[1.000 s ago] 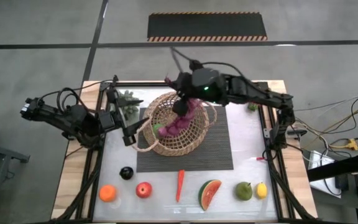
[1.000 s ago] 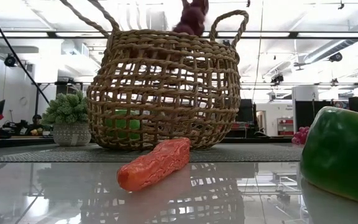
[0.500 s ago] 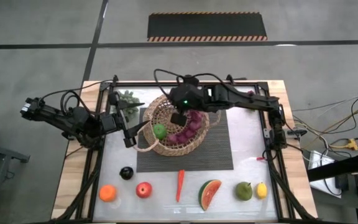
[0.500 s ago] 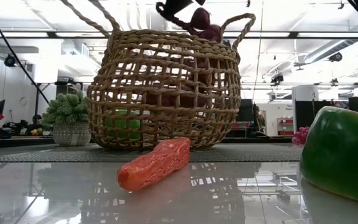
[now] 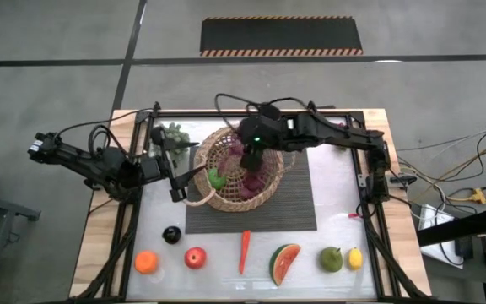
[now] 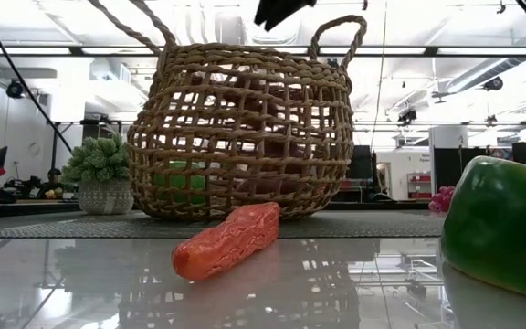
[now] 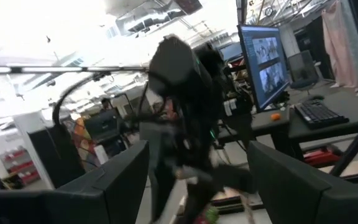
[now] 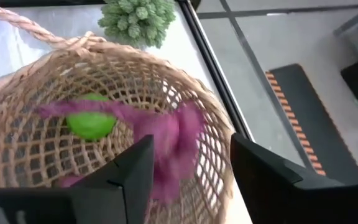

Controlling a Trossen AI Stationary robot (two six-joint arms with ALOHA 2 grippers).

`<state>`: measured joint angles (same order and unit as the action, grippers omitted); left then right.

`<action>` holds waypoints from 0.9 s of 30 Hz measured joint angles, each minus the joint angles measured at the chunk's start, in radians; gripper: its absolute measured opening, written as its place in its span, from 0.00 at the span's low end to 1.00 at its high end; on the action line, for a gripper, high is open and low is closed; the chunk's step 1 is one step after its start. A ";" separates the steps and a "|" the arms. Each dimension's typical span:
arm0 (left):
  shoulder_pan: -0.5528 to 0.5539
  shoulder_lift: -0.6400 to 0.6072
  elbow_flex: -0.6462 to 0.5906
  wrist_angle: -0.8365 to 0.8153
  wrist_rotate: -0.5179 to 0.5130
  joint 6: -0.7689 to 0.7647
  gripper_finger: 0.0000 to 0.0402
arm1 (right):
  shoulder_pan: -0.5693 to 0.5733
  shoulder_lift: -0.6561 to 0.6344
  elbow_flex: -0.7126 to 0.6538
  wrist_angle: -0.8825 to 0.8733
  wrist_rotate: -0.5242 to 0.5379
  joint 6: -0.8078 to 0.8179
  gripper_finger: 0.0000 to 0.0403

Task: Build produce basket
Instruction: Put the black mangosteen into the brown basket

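Observation:
The tan wicker basket (image 5: 264,192) stands on the dark ribbed mat (image 5: 298,207). A green apple (image 8: 92,122) lies inside it. A purple grape bunch (image 8: 173,146) shows blurred inside the basket, below my right gripper (image 8: 191,155). That gripper hangs open over the basket (image 5: 250,159), and the bunch is clear of its fingers. My left gripper (image 5: 178,184) is open at the basket's left rim, beside a loop handle (image 5: 191,200). Along the near edge lie a dark plum (image 5: 171,235), orange (image 5: 146,263), red apple (image 5: 195,257), carrot (image 5: 245,251), watermelon slice (image 5: 285,263), pear (image 5: 332,258) and lemon (image 5: 355,258). My left gripper stands with its fingers at the basket's left rim (image 5: 197,169); whether a finger touches the wicker, I cannot tell.
A small potted green plant (image 5: 174,133) stands at the far left, next to the basket. A second small purple bunch (image 6: 443,199) lies right of the mat. The table's metal frame rails (image 5: 363,181) run along both sides.
My right gripper has come down over the basket with the grape bunch hanging from it and has let the bunch go. The bunch has dropped from above the rim into the basket, beside the green apple.

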<state>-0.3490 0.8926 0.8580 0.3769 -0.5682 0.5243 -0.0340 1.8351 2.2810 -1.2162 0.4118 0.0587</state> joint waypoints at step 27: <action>-0.255 0.230 0.101 -0.135 0.008 -0.485 0.63 | 0.372 -0.394 -0.287 0.007 0.010 0.053 0.51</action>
<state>-0.6044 1.1224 0.9588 0.2419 -0.5601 0.0395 0.3384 1.4407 1.9945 -1.2090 0.4221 0.1113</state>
